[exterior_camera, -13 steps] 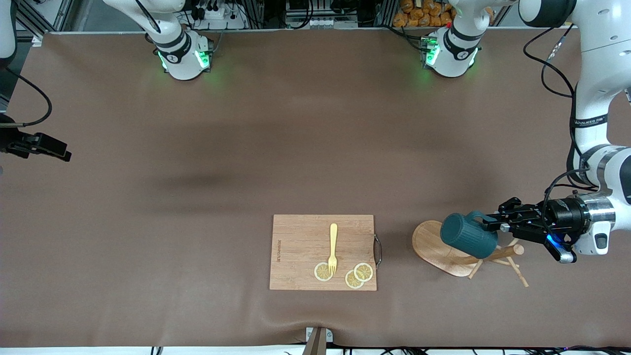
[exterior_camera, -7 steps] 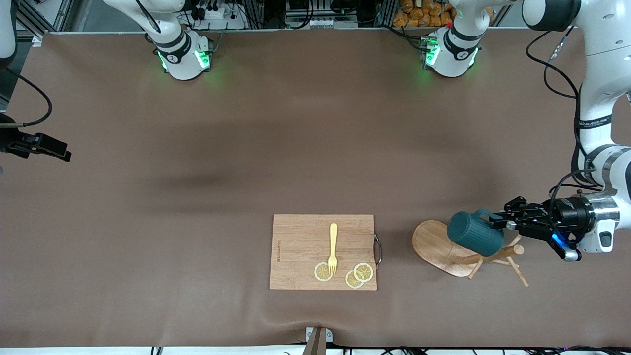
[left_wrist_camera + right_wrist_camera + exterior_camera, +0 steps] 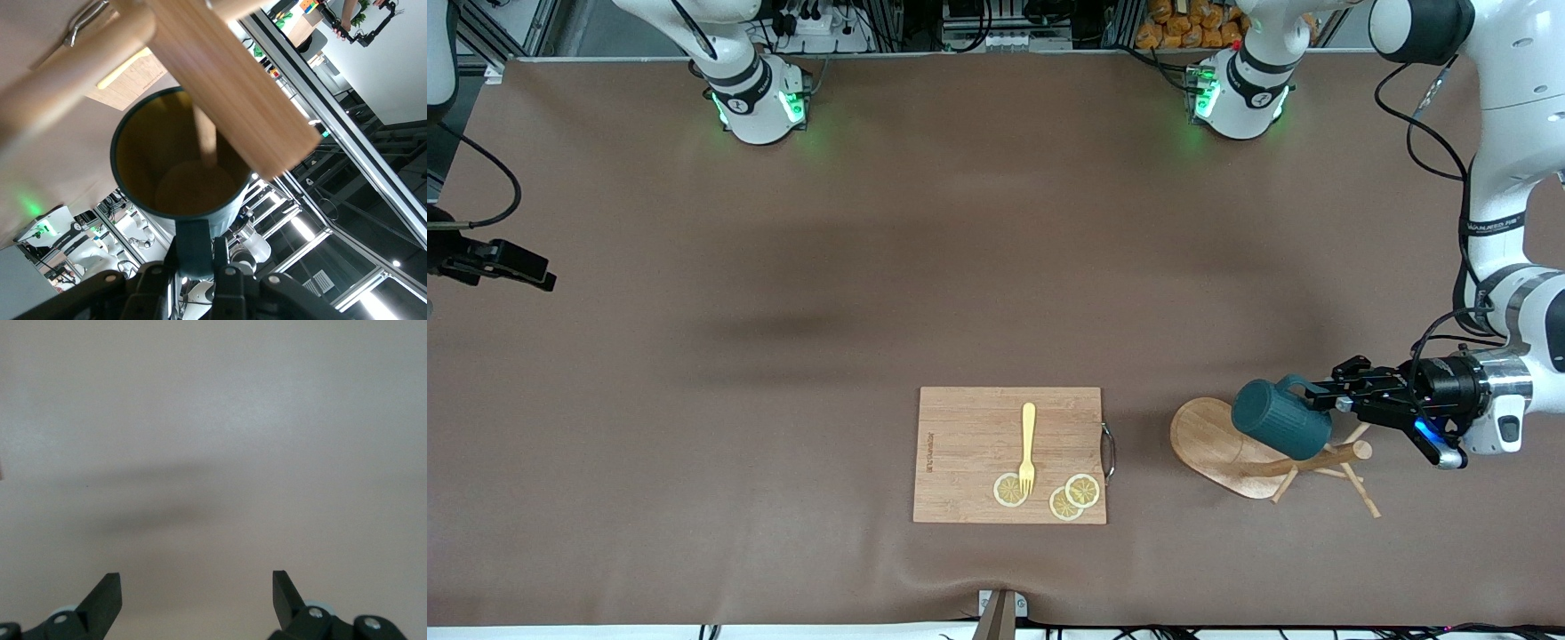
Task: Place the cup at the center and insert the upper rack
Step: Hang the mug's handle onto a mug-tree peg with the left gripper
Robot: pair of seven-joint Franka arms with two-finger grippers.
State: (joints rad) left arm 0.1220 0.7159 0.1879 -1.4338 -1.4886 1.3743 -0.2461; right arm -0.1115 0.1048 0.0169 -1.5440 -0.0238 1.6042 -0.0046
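Note:
The dark teal cup (image 3: pixel 1280 420) hangs tilted in the air over the upper rack (image 3: pixel 1214 446), which stands upright on the table near the left arm's end. My left gripper (image 3: pixel 1317 396) is shut on the cup's handle (image 3: pixel 193 243). In the left wrist view the yellowish inside of the cup (image 3: pixel 179 167) faces me, and the rack's round post (image 3: pixel 227 73) and a thin peg (image 3: pixel 205 137) cross its mouth. My right gripper (image 3: pixel 197 587) waits open over bare table with nothing between its fingers.
A wooden cutting board (image 3: pixel 969 427) lies nearer the front camera at mid-table, beside the rack's oval base. On it are a yellow fork (image 3: pixel 1028 449) and lemon slices (image 3: pixel 1074 495). Thin pegs (image 3: pixel 1360 493) stick out from the rack above the table.
The left gripper and the cup have shifted slightly toward the left arm's end of the table, staying over the rack. The right arm has not moved.

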